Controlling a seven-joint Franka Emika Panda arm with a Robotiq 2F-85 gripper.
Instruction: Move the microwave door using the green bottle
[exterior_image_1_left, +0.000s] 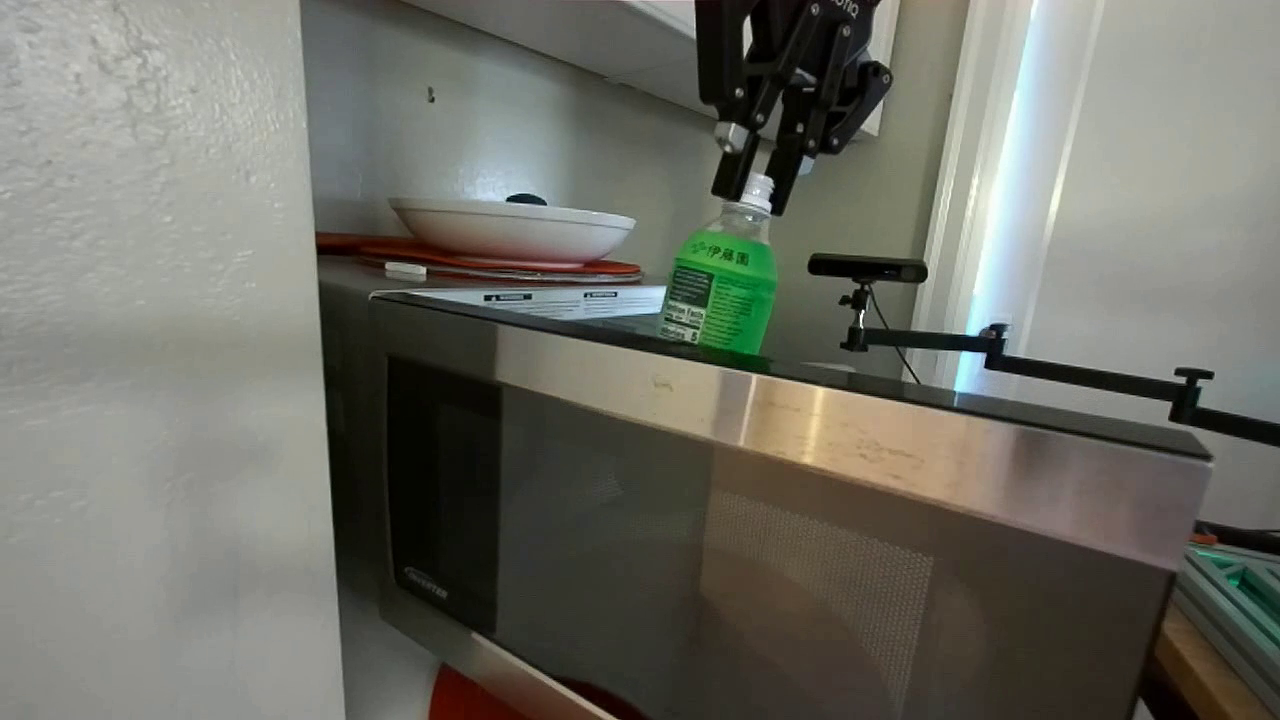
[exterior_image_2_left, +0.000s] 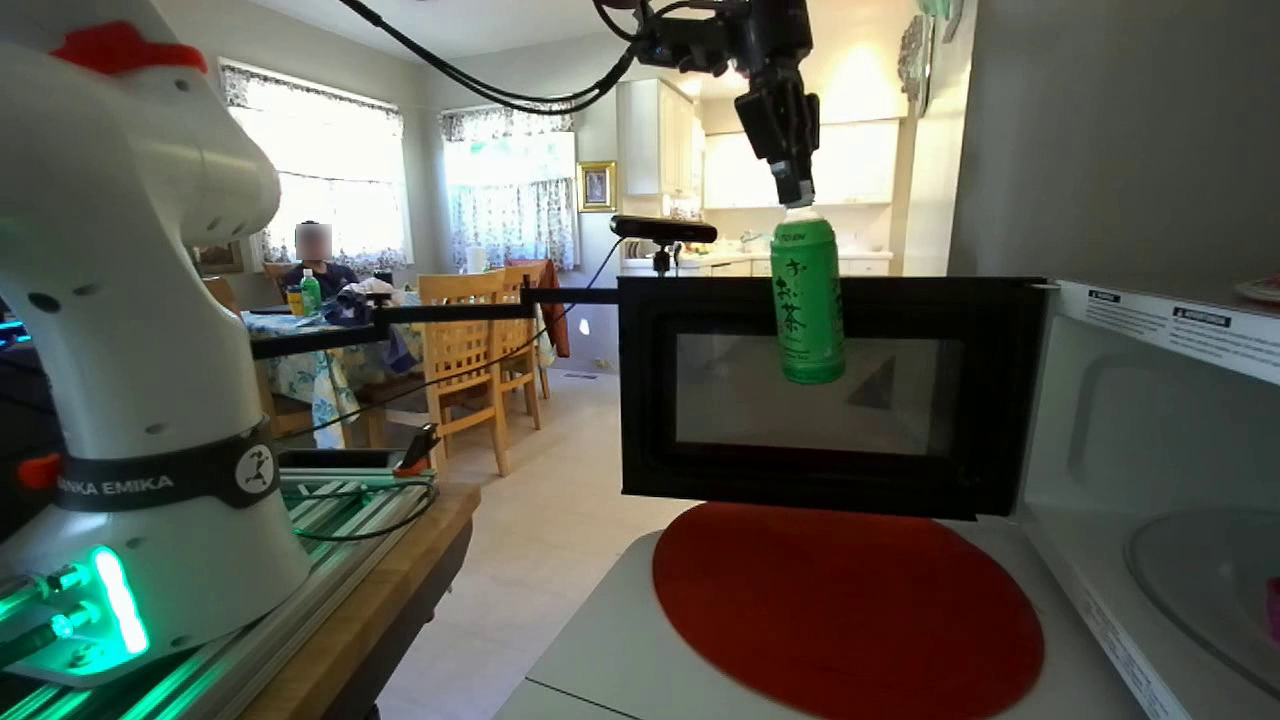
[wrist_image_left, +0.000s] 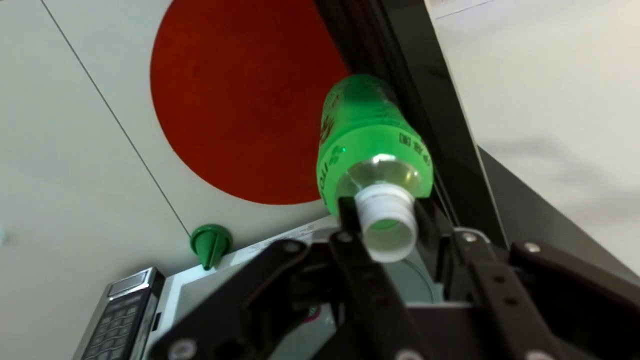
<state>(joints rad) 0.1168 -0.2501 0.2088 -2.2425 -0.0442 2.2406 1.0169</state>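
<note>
- Wrist view: at the bottom of the frame we see the gripper, pinching the green bottle by its white neck from both sides; the round mouth of the neck faces our camera.
- Just right of the bottle we find the dark upper edge of the microwave door, slanting from the top of the frame toward the lower right; whether bottle and door touch, we cannot tell.
- Left of the bottle, in the upper middle, we have a round red mat on a white counter; toward the lower left, a green cone-shaped piece and a button panel.
- In an exterior view we spot the bottle at upper centre, leaning slightly, its lowest part hidden behind the door; a white bowl is at upper left, a black camera at right.
- In an exterior view the door stands open right of centre, its dark inner side toward us; the bottle hangs in front, nearly upright, apart from the mat.
- Along that frame's right edge we look into the microwave; the white robot arm fills the left.
</note>
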